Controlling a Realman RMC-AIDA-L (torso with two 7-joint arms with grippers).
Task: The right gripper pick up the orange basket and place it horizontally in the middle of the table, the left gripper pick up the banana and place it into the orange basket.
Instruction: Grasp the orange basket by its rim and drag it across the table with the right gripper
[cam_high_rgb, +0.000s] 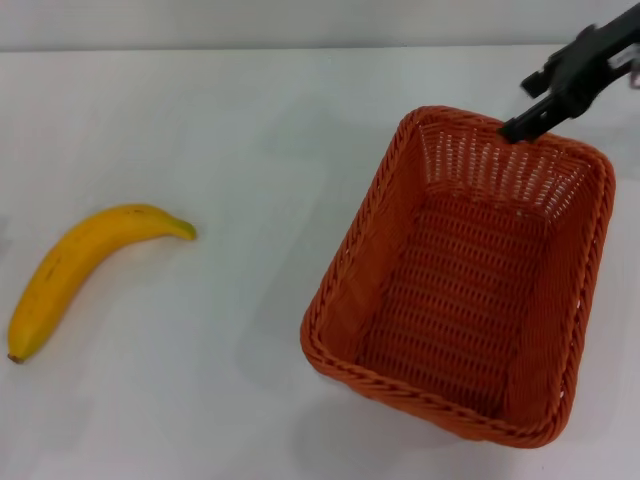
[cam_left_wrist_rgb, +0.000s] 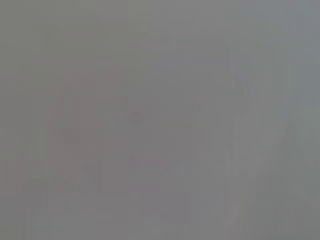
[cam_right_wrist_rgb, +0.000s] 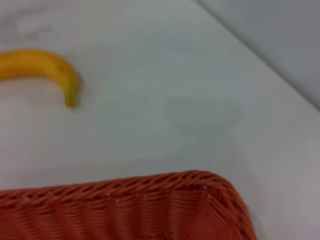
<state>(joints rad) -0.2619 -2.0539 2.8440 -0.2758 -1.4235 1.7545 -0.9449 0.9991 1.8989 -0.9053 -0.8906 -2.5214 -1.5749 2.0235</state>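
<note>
Black fingers (cam_high_rgb: 525, 124) of our right gripper (cam_high_rgb: 522, 126) are open at the far rim of the unlabelled woven orange basket (cam_high_rgb: 470, 280), lying askew right of the speckled yellow banana (cam_high_rgb: 85, 270).

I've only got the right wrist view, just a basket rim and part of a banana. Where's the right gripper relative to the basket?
Observer: In the head view the right gripper is at the far rim of the orange basket.
Operator: Anything inside the basket?
Observer: No, it is empty; the whole banana lies on the table, apart, to its left.
Operator: And the left gripper?
Observer: Not in view; the left wrist view shows only grey.
</note>
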